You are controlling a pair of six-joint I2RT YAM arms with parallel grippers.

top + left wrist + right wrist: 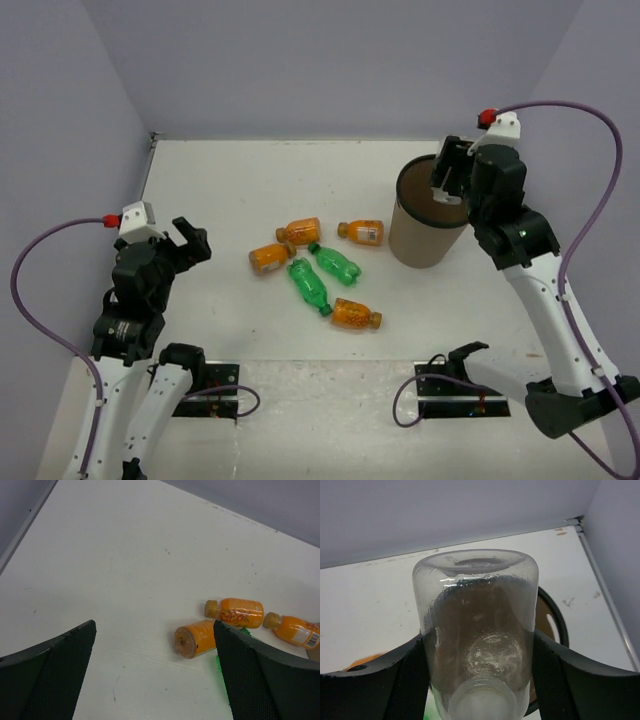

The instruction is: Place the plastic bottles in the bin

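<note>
The right gripper (447, 172) hangs at the far right of the table (230, 180), its fingers closed on the clear bottle (477, 615), which sits base-outward between the pads above the mouth of the bin (424, 238). In the wrist view the bin's dark rim curves behind the bottle's right side rather than sitting centred under it. The main risk, as I judge it, is an off-centre release: the bottle could clip the rim and bounce back onto the table, or the arm could nudge the tall bin and tip it. The smooth plastic could also slip early. The left gripper (154, 630) is spread wide and empty over the left side, near the four orange bottles (300, 231) and two green bottles (308, 283) lying mid-table. Reaching in, it could roll them apart.
</note>
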